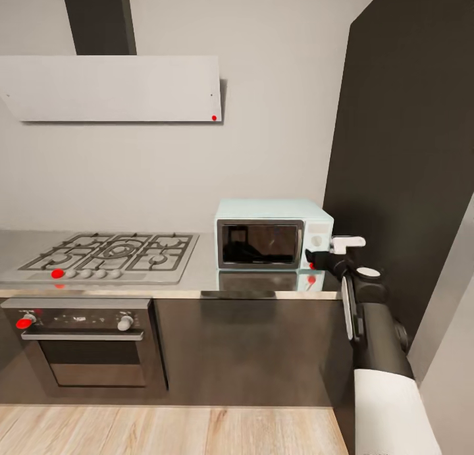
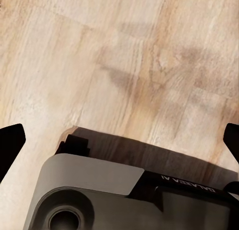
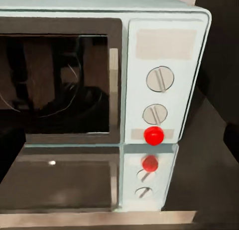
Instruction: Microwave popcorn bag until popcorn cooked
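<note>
Right end effector: mine, raised at the microwave's control panel, near the red indicator light. Fingertips too dark and small in the head view to read; cannot tell whether they are apart or closed.

Left end effector: hanging low over the wooden floor; two dark fingertips sit at opposite borders of its wrist view, so spread wide, holding nothing.

Microwave: pale blue, at the right end of the bench, back against the wall, beside the gas hob. Door appears closed. Indicator light glows red below two knobs; upper knob, lower knob.

Popcorn bag: cannot confirm. Something dim shows behind the dark glass door, with reflections over it; too murky to call it the bag.

Step, my guess: at the controls, starting or minding the heating.

Risks:
- Catching a knob off-centre, so it slips and sets a wrong time.
- Pushing too hard and shoving the light box back or askew on the slick steel.
- Nudging the door edge open, which would stop the heating.
- Dark glass hides whether the popcorn has cooked.
</note>
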`<state>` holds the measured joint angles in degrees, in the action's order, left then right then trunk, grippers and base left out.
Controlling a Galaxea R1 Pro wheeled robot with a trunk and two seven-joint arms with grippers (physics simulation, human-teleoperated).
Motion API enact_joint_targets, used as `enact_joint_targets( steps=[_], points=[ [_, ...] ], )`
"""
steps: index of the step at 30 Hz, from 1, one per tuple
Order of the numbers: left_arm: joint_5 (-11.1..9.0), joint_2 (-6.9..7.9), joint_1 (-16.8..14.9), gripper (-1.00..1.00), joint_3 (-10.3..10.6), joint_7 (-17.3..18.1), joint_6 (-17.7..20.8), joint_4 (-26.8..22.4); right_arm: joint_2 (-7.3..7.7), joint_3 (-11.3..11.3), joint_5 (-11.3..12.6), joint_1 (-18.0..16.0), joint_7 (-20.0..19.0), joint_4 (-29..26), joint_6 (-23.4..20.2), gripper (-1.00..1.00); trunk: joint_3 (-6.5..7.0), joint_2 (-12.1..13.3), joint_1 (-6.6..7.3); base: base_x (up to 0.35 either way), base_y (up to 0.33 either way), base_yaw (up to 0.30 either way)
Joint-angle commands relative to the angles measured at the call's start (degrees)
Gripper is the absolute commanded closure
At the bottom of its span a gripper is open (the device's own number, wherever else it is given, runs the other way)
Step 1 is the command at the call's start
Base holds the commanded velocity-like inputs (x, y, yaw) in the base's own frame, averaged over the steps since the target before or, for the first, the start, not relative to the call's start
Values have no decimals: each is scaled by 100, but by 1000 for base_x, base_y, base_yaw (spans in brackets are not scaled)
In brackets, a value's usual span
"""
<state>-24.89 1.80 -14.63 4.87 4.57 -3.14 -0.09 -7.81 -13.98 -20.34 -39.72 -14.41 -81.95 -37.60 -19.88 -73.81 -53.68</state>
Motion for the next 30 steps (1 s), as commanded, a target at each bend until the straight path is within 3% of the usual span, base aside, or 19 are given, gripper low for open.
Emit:
enact_joint_targets(
  steps=[1,3,6,8,13,17,18,21,30],
  points=[
    [-59,2,-5,-100,49,24,-20,9,-11,-153,18,-7,-62,62,133,-100,-7,-4,0,0,0,0],
    [-59,4,-5,-100,49,25,-20,9,-10,-395,170,-10,-79,138,502,-100,-7,-4,0,0,0,0],
    [-59,4,-5,-100,49,26,-20,9,-11,-561,250,-10,-92,290,915,-100,-7,-4,0,0,0,0],
    [-59,-3,-5,-100,49,27,-20,9,5,-642,255,-10,-103,830,1161,-100,-7,-4,0,0,0,0],
    [-52,-12,-5,-100,49,27,-20,9,91,-649,260,-10,-107,1029,1183,-100,-7,-4,0,0,0,0],
    [-52,-13,-5,-100,49,27,-20,9,428,-650,268,-10,-120,1403,1223,-100,-7,-4,0,0,0,0],
    [-51,-13,-5,-100,49,27,-20,9,679,-646,288,-10,-132,1587,1284,-100,-7,-4,0,0,0,0],
    [-51,-18,-5,-100,49,27,-20,9,894,-642,293,-10,-196,1695,1334,-100,-7,-4,0,0,0,0],
    [-51,-31,-5,-100,49,26,-20,9,874,-608,288,-10,-273,1732,1343,-100,-7,-4,0,54,0,0]
  ],
)
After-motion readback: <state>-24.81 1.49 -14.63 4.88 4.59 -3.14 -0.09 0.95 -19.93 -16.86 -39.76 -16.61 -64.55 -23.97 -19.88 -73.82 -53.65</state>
